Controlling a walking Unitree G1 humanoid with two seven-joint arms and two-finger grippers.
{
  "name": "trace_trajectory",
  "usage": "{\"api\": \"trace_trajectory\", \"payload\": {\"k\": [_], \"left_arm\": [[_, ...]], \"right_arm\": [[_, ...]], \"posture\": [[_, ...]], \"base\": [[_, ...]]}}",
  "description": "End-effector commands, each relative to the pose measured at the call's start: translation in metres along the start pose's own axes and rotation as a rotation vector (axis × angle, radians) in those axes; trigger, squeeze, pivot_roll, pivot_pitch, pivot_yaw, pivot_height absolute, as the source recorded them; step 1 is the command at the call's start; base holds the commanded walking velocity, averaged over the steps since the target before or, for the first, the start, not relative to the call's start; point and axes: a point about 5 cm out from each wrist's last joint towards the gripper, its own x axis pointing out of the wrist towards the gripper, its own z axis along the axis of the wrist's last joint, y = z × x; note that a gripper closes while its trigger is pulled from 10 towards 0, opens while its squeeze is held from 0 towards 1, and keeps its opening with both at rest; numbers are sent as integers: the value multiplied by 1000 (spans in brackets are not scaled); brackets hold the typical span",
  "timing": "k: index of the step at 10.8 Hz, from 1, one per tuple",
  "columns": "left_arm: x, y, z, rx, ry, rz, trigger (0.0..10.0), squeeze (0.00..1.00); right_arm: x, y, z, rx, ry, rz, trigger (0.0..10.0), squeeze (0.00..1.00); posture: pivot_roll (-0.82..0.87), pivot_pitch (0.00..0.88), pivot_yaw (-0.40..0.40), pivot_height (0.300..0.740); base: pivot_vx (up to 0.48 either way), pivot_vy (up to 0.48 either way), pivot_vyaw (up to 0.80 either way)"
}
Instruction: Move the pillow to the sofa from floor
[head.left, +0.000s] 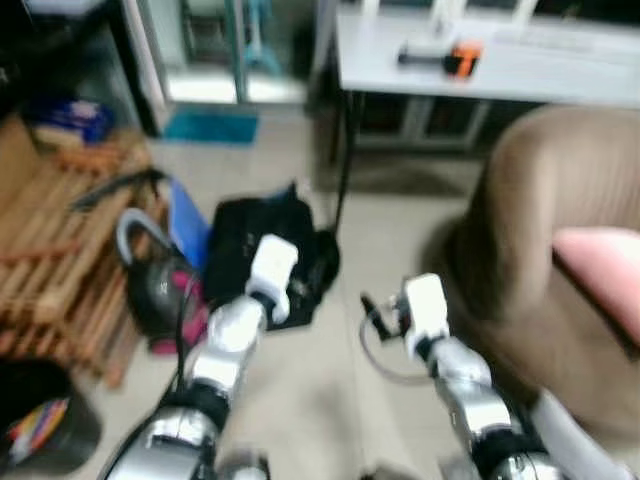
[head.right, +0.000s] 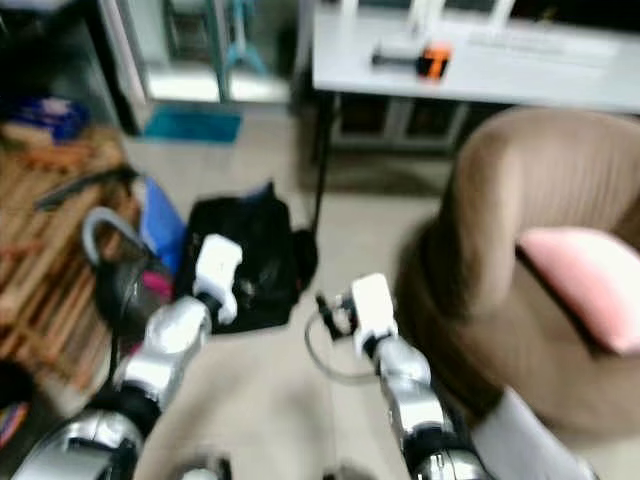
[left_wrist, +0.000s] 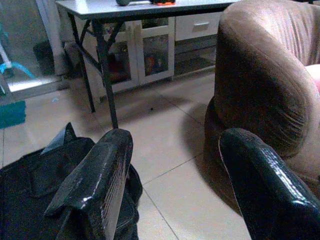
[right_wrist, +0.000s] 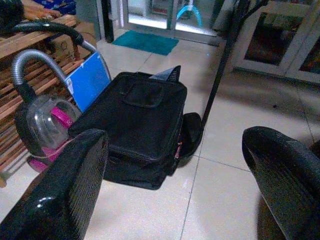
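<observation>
A pink pillow (head.left: 603, 268) lies on the seat of the brown sofa (head.left: 540, 190) at the right, not on the floor. Both silver arms reach forward over the tiled floor, left of the sofa. My left gripper (left_wrist: 175, 150) is open and holds nothing; past its fingers (left_wrist: 95, 185) I see the sofa's rounded arm (left_wrist: 260, 75) and a table leg. My right gripper (right_wrist: 175, 145) is open too, with nothing between its fingers (right_wrist: 65, 185), and it points at a black bag on the floor. The head views are blurred.
A black bag (head.left: 262, 250) lies on the floor ahead, with a vacuum cleaner (head.left: 152, 285) and a blue board (right_wrist: 87, 80) to its left. A wooden slatted rack (head.left: 50, 245) and a black bin (head.left: 40, 415) stand at far left. A grey table (head.left: 500, 65) with an orange tool (head.left: 460, 58) stands behind.
</observation>
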Motion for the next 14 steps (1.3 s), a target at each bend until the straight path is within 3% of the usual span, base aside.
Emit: {"api": "trace_trajectory", "payload": {"k": [1,5,6,7,8,9,10,14], "left_arm": [[0,-3,0,14,5,-16,10000,0],[1,-3,0,17,13,-31,10000,0],[0,4,-3,-41,32,6,10000,0],[-1,3,-3,4,34,-6,10000,0],[-1,3,-3,-9,28,11,10000,0],[-1,3,-1,-10,6,21,10000,0],[1,4,1,-2,10,40,10000,0],[-2,3,-3,-18,15,48,10000,0]], "right_arm": [[1,1,0,-4,8,0,10000,255],[1,-1,0,3,11,-16,10000,251],[2,1,-1,-10,27,-11,10000,204],[1,0,-2,-19,28,-15,10000,192],[0,-1,-3,-22,32,-15,10000,184],[-1,-1,-5,-22,49,-12,10000,141],[-1,-3,-7,-25,72,-31,10000,0],[-2,-1,-7,4,69,-19,10000,67]], "posture": [[-67,47,-55,649],[-63,30,-54,594],[-62,31,-60,594],[-56,35,-68,594],[-50,37,-71,594],[-45,41,-79,594],[-42,44,-83,594],[-49,62,-84,627]], "base": [[0,0,0],[0,0,0],[0,0,0],[394,274,0],[416,240,0],[461,0,0],[0,0,0],[0,0,0]]}}
